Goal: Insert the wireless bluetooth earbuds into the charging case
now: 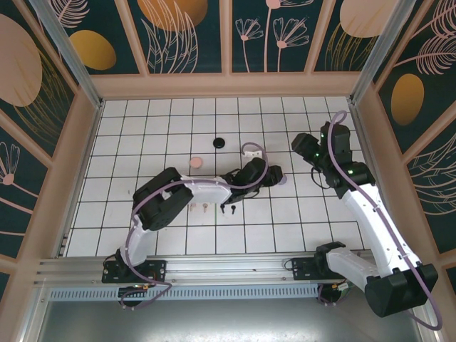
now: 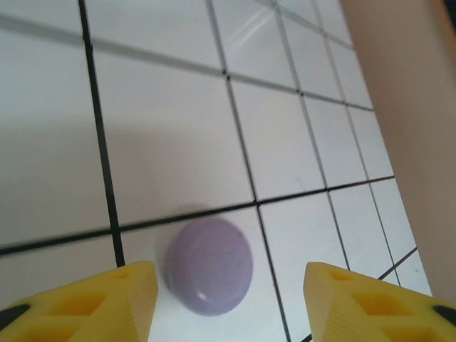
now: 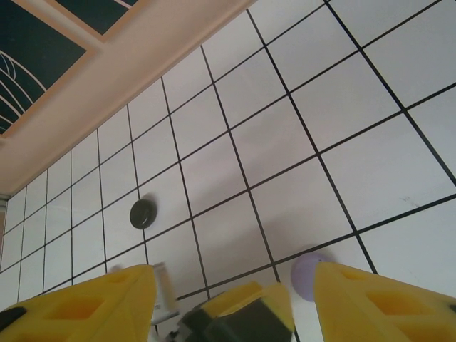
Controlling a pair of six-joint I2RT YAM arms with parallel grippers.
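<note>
left gripper point(image 2: 229, 281): fingers apart, lavender case point(image 2: 210, 265) between them, nearer left finger, not clamped. right gripper point(image 3: 235, 281): fingers apart, black case point(image 3: 142, 213) ahead-left.

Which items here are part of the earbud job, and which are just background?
Job: lavender case, pink case, black case, pink buds, black buds.
Not job: tiled table, patterned walls, front rail.
</note>
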